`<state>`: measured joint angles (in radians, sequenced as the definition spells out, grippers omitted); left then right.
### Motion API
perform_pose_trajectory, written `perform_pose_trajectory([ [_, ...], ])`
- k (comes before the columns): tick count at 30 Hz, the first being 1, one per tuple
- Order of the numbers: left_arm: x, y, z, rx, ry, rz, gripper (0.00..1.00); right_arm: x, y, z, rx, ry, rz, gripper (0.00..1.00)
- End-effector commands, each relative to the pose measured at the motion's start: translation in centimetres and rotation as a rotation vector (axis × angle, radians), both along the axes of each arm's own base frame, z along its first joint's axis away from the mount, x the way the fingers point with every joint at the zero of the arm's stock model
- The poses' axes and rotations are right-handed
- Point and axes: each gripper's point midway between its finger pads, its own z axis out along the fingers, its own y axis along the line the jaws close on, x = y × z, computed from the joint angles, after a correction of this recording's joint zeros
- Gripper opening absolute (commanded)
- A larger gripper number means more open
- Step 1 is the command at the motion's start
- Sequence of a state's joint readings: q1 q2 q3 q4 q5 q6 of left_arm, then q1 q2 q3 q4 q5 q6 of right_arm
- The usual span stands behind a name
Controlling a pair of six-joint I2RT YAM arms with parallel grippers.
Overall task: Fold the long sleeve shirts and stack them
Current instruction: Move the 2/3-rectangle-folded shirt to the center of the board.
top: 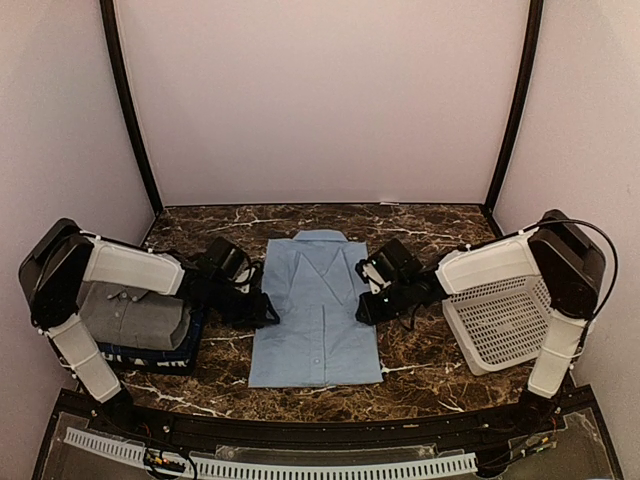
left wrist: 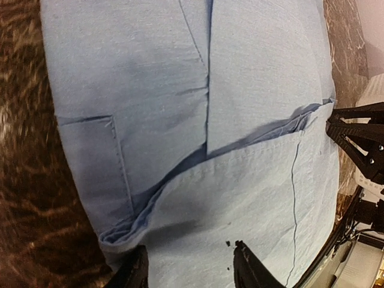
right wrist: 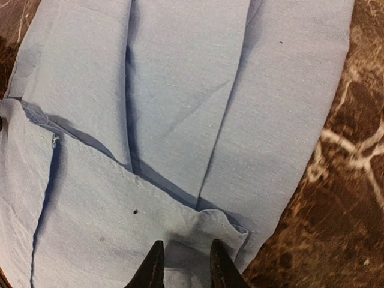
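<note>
The light blue shirt [top: 315, 310] lies flat in the middle of the table, collar at the far end, sleeves folded in over the body. My left gripper [top: 268, 312] is at its left edge, jaws open above the cloth [left wrist: 189, 271] next to a folded hem [left wrist: 120, 231]. My right gripper [top: 362, 308] is at the shirt's right edge, jaws open just over a folded corner [right wrist: 187, 270] of the shirt [right wrist: 180, 108]. The grey collared shirt [top: 135, 312] lies folded on the dark navy shirt [top: 150, 357] at the left.
A white lattice basket [top: 500, 320] stands at the right under the right arm. The dark marble table [top: 420, 375] shows around the shirt. The right gripper's black frame [left wrist: 360, 141] shows at the right of the left wrist view. Walls close in on three sides.
</note>
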<state>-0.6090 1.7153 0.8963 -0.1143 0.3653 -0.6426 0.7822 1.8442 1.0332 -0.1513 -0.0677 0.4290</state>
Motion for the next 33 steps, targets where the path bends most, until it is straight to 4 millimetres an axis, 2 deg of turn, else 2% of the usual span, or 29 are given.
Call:
perform_pose_trajectory([
  [1,-2.5,1.4,1.1,-0.001,0.018,0.028,0.47,-2.9,-1.2,0.4,-0.025,0.056,-0.014,0.25],
  [6,-2.8,2.0,3.6,-0.009,-0.04,0.029,0.48,-2.6,-1.0,3.5,-0.016,0.007,-0.012,0.25],
  [10,-3.0,2.7,4.2,0.014,-0.053,0.034,0.48,-2.8,0.7,5.8,0.018,-0.029,0.005,0.26],
  [14,-3.1,2.8,4.5,0.01,-0.067,0.031,0.48,-3.4,2.1,6.1,0.043,-0.026,0.022,0.26],
  [18,-3.1,2.2,4.9,-0.019,-0.065,0.016,0.47,-4.2,1.7,5.4,0.042,0.007,0.016,0.24],
  [24,-5.0,2.4,5.2,-0.057,-0.037,-0.024,0.47,-7.7,1.3,6.0,0.11,0.057,0.022,0.24],
  [28,-6.3,1.7,6.0,-0.133,-0.01,-0.055,0.47,-10.2,2.7,6.1,0.129,0.09,0.064,0.24],
  [33,-8.2,2.2,5.1,-0.131,0.036,-0.059,0.47,-14.2,4.0,5.2,0.111,0.14,0.12,0.23],
])
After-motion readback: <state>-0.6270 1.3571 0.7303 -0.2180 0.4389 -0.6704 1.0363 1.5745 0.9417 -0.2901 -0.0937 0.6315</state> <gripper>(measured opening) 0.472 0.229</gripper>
